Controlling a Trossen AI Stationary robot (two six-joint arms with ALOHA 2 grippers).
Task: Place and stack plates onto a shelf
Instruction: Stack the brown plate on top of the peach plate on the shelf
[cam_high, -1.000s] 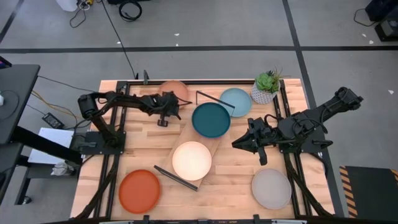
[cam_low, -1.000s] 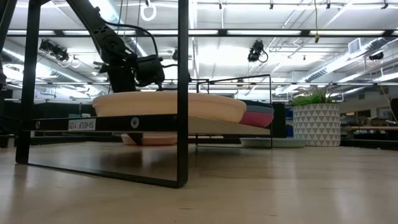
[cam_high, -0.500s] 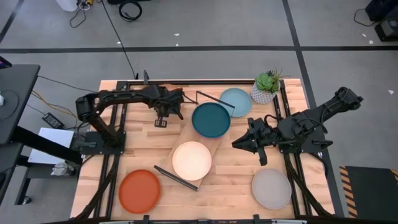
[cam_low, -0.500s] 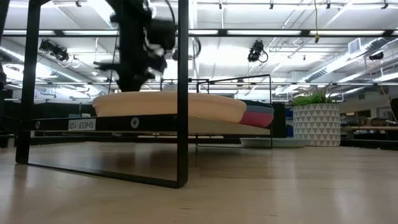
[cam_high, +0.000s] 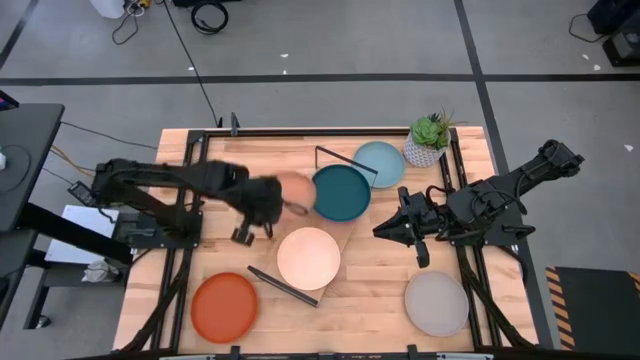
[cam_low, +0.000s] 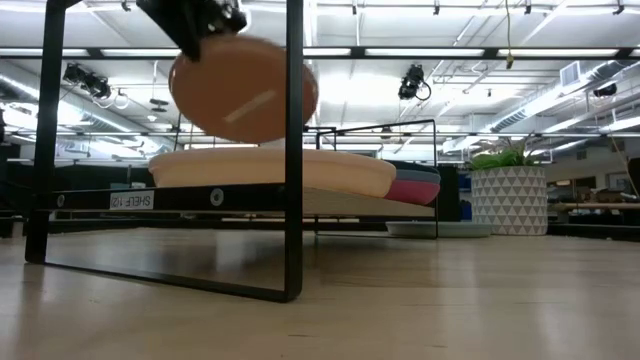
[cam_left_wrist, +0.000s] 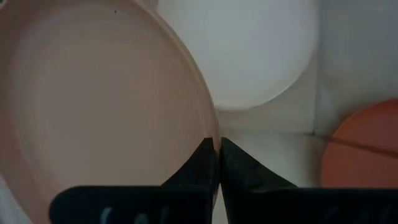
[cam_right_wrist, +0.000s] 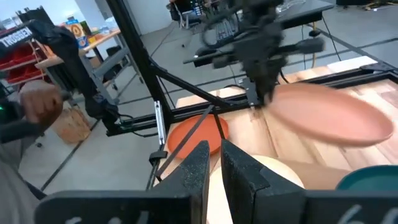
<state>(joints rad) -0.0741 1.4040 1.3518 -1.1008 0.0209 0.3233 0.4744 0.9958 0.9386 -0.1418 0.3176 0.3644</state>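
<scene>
My left gripper (cam_high: 278, 200) is shut on the salmon plate (cam_high: 297, 189) and holds it in the air over the table's middle. The plate is left of the dark teal plate (cam_high: 340, 192) and beyond the cream plate (cam_high: 308, 258). Both of those lie on the light-wood shelf (cam_high: 348, 232). In the low view the salmon plate (cam_low: 245, 88) hangs tilted above the cream plate (cam_low: 270, 168). My right gripper (cam_high: 385, 230) waits shut and empty, right of the shelf. My left gripper pinches the salmon plate's rim (cam_left_wrist: 210, 127) between its two fingers (cam_left_wrist: 202, 163). It comes at the rim from the table's left. The plate reaches away from the fingers toward the right, lifted clear and tilted.
A light blue plate (cam_high: 380, 163) and a white potted plant (cam_high: 430, 142) stand at the far right. An orange plate (cam_high: 224, 306) lies near left and a grey plate (cam_high: 436, 303) near right. The shelf's black end brackets (cam_high: 283, 285) stick up. A person's hand (cam_right_wrist: 40, 102) shows beyond the table.
My left gripper has taken the salmon plate from the table's far edge. It has lifted it clear and carried it toward the near edge and the shelf. The plate, flat on the table before, now hangs tilted in the air.
</scene>
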